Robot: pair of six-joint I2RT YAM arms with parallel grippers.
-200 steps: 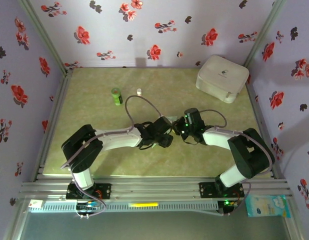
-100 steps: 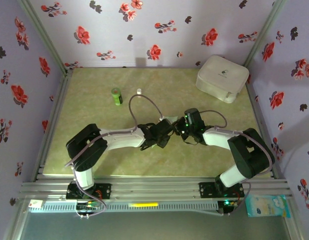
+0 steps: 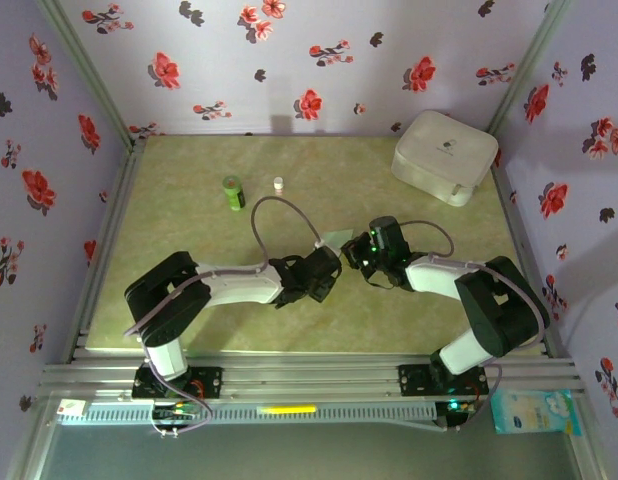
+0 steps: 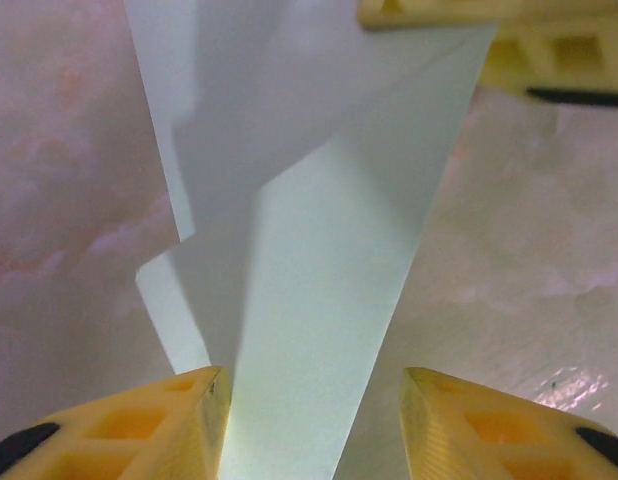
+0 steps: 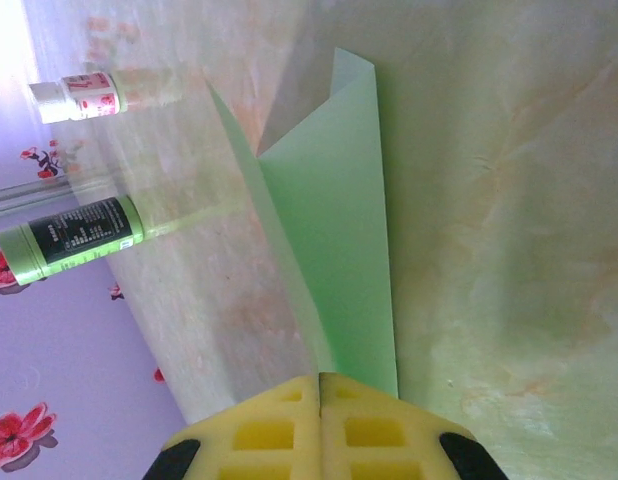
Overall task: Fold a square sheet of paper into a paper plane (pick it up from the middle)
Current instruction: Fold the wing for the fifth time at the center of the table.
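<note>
From above, the two wrists cover most of the paper plane [image 3: 335,237]; I get just a pale sliver at 12 o'clock of where they meet. On my left wrist camera the paper runs off at 12 o'clock and drops out at 6 o'clock between the left fingers [image 4: 139,420], themselves clipped by the bottom edge. On the right wrist camera its near end vanishes behind the right fingers [image 5: 279,425], and the green bottle [image 5: 74,240] label is too small to read.

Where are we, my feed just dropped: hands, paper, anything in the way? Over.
Right hand shut on the paper, partly folded. Left hand open, straddling it. Green bottle and white case well clear. Over.
</note>
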